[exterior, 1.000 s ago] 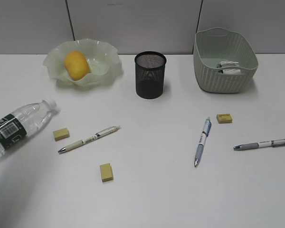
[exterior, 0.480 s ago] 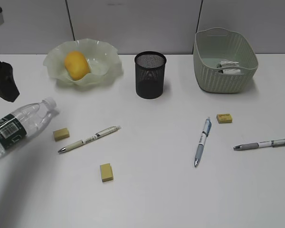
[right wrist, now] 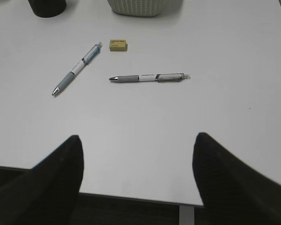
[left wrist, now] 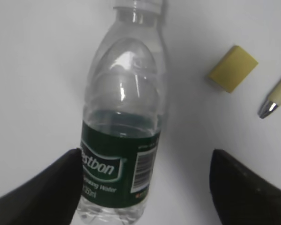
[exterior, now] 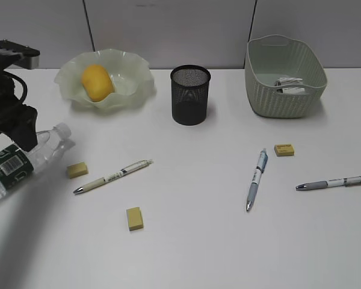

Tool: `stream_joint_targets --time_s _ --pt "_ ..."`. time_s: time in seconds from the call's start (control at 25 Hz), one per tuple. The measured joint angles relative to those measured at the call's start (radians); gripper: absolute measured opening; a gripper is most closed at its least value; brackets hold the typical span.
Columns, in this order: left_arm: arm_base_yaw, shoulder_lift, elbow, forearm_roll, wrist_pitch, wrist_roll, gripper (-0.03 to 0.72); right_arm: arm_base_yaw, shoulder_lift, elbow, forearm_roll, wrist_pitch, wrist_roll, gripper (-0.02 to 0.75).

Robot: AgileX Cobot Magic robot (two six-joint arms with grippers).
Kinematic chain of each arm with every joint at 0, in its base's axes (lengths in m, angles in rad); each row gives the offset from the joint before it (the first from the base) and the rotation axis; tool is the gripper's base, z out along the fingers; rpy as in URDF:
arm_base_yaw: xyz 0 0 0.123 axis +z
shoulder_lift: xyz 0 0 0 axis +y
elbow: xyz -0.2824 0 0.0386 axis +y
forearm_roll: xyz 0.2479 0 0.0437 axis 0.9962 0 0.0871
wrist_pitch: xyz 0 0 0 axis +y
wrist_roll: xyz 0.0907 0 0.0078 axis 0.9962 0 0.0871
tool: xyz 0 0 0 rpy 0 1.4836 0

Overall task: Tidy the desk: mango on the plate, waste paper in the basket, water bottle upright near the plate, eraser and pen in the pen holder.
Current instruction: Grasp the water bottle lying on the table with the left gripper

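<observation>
The water bottle (exterior: 45,147) lies on its side on the desk (exterior: 192,241) at the left, cap toward the plate. My left gripper (left wrist: 145,157) hangs open over it, jaws astride the green label (left wrist: 119,164); the left finger is beside the label, the right finger well apart. The mango (exterior: 97,82) sits in the plate (exterior: 135,75). Waste paper (exterior: 289,84) lies in the basket (exterior: 283,99). Erasers (exterior: 77,170) (exterior: 135,218) (exterior: 284,150) and pens (exterior: 113,176) (exterior: 257,179) (exterior: 333,182) lie around the pen holder (exterior: 191,95). My right gripper (right wrist: 136,137) is open and empty over the desk's near edge.
In the left wrist view an eraser (left wrist: 232,68) and a pen tip (left wrist: 276,96) lie right of the bottle. The right wrist view shows two pens (right wrist: 77,68) (right wrist: 150,78) and an eraser (right wrist: 118,45) ahead. A grey wall backs the desk.
My left arm has come in from the left edge and now stands over the bottle. The things on the desk have not moved.
</observation>
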Motion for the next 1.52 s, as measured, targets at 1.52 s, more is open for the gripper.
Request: stream_joint_targets --time_s 1.52 --pt "-0.010 0.263 -0.183 0.054 0.096 -0.008 0.508 0.000 0.000 0.000 0.000 -0.003 -0.002 0.571"
